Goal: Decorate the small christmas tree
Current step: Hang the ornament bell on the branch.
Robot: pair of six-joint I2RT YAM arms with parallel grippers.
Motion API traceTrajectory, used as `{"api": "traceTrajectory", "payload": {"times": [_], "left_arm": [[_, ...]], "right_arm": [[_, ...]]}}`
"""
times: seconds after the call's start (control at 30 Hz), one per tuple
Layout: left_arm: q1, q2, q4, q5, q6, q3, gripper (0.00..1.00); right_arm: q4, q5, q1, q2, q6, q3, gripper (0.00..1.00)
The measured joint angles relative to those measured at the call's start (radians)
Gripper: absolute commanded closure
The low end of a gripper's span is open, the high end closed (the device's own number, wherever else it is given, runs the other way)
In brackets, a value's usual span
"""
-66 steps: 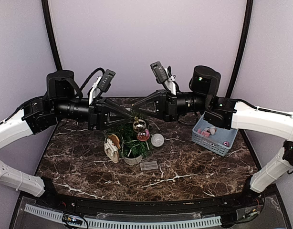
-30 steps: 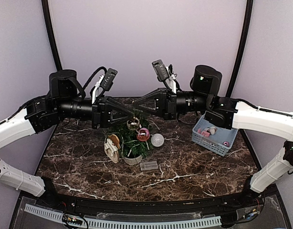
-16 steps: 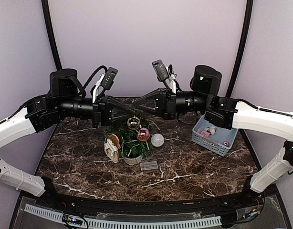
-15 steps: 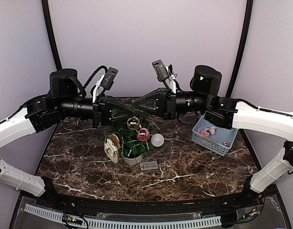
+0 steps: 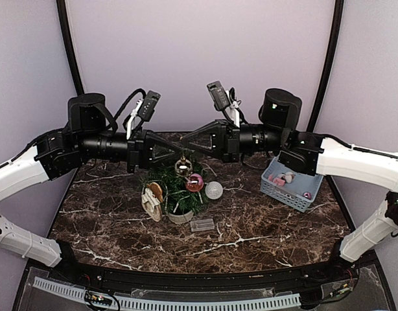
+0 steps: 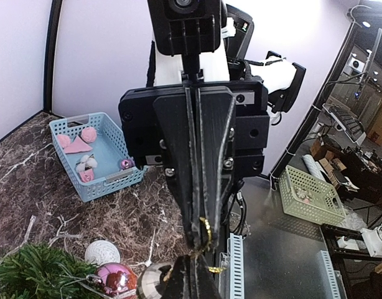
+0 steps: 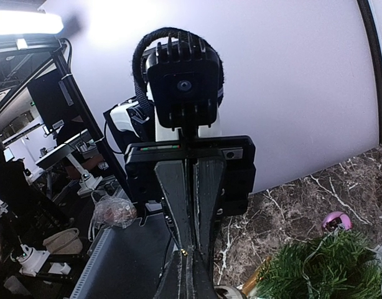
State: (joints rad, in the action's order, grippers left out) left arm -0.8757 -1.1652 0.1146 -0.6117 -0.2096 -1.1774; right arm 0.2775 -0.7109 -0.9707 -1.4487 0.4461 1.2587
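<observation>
Grippers meet tip to tip in the air above the small christmas tree (image 5: pixel 172 188), one arm reaching in from each side. The left gripper (image 6: pixel 196 281) has its fingers pressed together on a thin gold loop (image 6: pixel 205 227), which shows on both sides of them. The right gripper (image 6: pixel 202 237), facing it and almost touching, is likewise clamped tight on the upper part of the same loop. A shiny silver-gold bauble (image 5: pixel 182 166) hangs from the loop just under the two tips, right above the top of the tree. The tree stands in a pale round pot (image 5: pixel 181 216) on the dark marbled table (image 5: pixel 270 227), a little left of the middle and about midway between the back edge and the front. A pink bauble (image 5: pixel 194 183) sits on the upper right of its branches, and a beige ornament (image 5: pixel 152 201) hangs against its left side. A white ball (image 5: pixel 214 190) lies on the table just beside the tree on the right. A small clear box (image 5: pixel 202 225) lies near the pot, in front and slightly right. A blue basket (image 5: pixel 283 192) holding pink and white pieces sits well apart at the right side of the table, under the right arm.
</observation>
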Motion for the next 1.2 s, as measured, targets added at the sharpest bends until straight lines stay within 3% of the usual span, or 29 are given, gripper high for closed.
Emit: {"api": "traceTrajectory", "payload": {"times": [0.83,1.2], "left_arm": [[0.0,0.016,0.064,-0.019,-0.013,0.004,1.0],[-0.008,0.074,0.145,0.003,-0.037,0.098,1.0]], "right_arm": [[-0.032,-0.01,0.028,0.05,0.023,-0.095,1.0],[-0.1,0.027,-0.026,0.05,0.035,-0.137,1.0]]}}
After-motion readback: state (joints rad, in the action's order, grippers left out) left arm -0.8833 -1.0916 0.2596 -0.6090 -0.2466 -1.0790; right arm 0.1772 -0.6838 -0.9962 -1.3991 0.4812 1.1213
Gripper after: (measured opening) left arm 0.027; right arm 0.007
